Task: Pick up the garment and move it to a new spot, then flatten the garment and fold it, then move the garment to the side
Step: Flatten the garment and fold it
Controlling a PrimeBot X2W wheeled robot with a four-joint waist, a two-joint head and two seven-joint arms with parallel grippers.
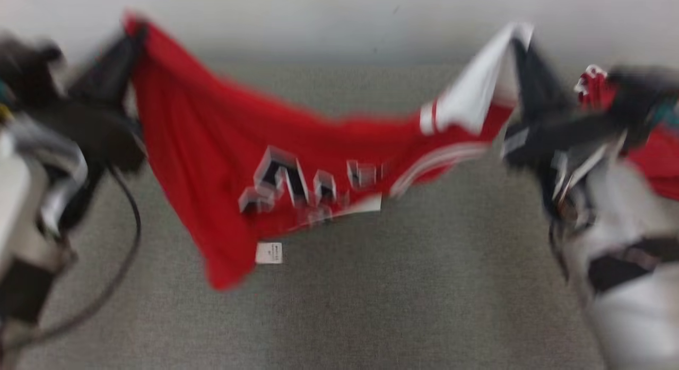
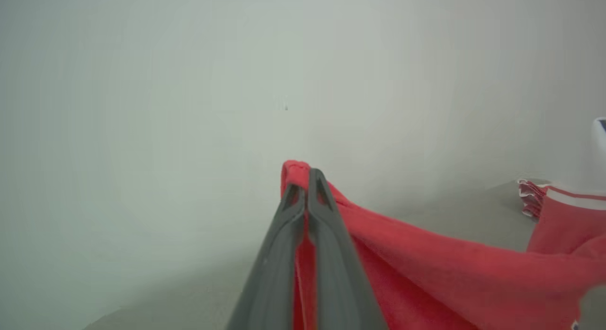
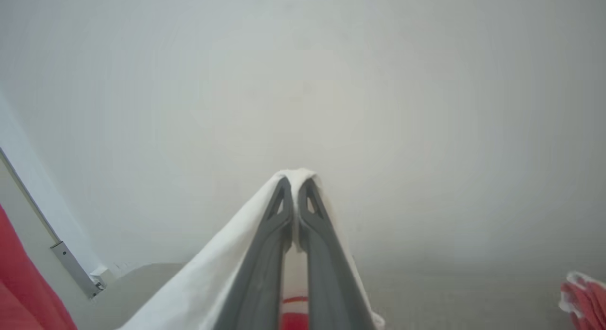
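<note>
The garment (image 1: 223, 147) is a red jersey with white trim and dark block lettering, hanging stretched in the air between my two grippers above the grey table (image 1: 424, 285). My left gripper (image 1: 135, 33) is shut on its red corner at the upper left; the left wrist view shows that gripper (image 2: 307, 176) pinching red cloth (image 2: 426, 268). My right gripper (image 1: 517, 41) is shut on a white corner at the upper right, and the right wrist view shows the gripper (image 3: 296, 183) closed on white fabric (image 3: 222, 263). The head view is motion-blurred.
A second red and white cloth pile (image 1: 652, 147) lies at the far right, behind my right arm, also seen as a red bundle (image 3: 584, 297). A pale wall (image 1: 339, 19) rises behind the table. A black cable (image 1: 127, 242) loops at the left.
</note>
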